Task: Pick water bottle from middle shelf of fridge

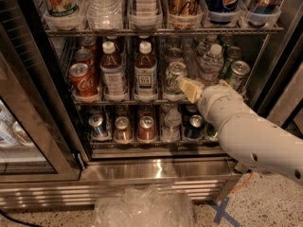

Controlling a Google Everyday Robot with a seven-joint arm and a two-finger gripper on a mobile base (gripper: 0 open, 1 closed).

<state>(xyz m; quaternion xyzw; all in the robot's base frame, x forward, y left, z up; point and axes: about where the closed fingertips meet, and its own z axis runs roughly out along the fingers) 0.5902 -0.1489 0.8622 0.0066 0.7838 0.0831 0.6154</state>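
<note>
The fridge stands open in front of me. On its middle shelf the water bottle, clear with a white cap and pale label, stands upright in the right part, in the front row. My gripper, cream-coloured at the end of a white arm, is at the shelf's front edge. It is just below and left of the water bottle, in front of a silver can, and apart from the bottle.
Two brown tea bottles and red cola cans stand left of the gripper, green cans at the right. Small cans fill the rack below, cans and bottles the rack above. The glass door hangs at left. Crumpled clear plastic lies on the floor.
</note>
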